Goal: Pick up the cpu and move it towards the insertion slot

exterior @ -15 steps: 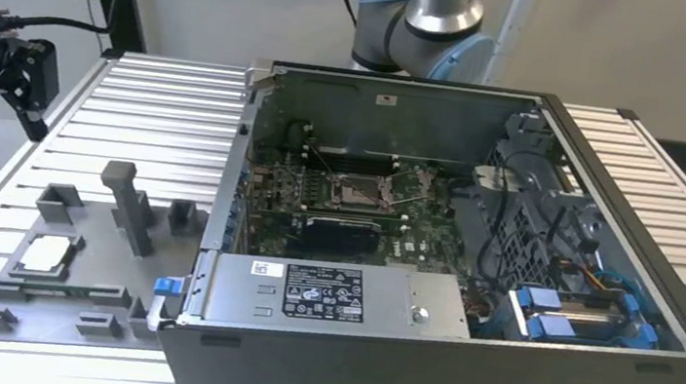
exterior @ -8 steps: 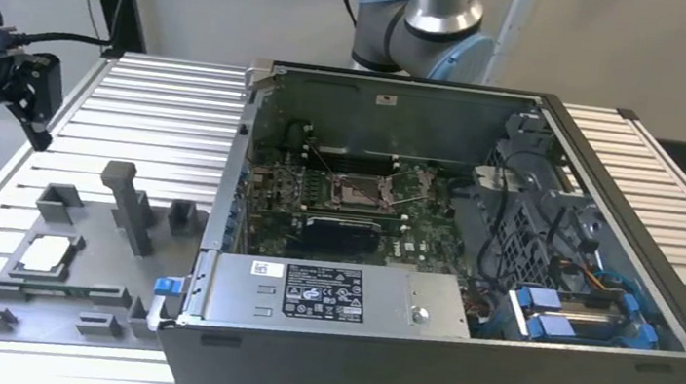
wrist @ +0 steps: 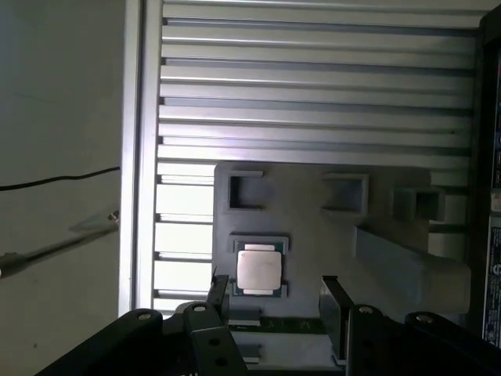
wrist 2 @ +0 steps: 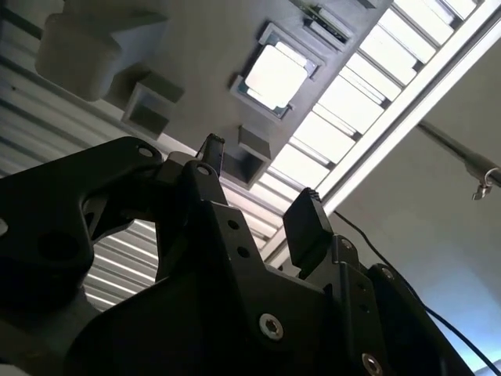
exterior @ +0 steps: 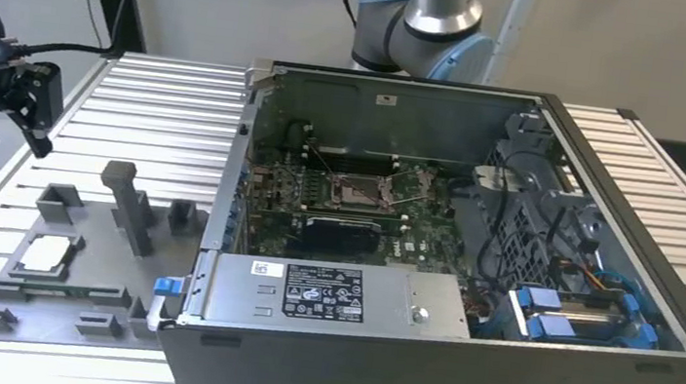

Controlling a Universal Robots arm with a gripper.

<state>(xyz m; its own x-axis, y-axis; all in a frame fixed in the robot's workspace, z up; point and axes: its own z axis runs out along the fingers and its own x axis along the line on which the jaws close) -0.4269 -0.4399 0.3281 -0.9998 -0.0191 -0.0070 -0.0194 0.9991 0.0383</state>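
Open, empty claw (wrist: 274,291) hovers above the cpu (wrist: 258,270) lying in its grey tray (wrist: 313,205)

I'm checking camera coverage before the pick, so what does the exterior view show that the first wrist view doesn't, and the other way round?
Exterior view's extras: the inside of the computer case with the slot, and the arm's base behind it. First wrist view's extras: the floor beyond the table edge with a thin cable, and a close look at the gripper, open with nothing between its fingers. Shared: the cpu lying in its grey tray on the slatted table, the gripper not touching it.
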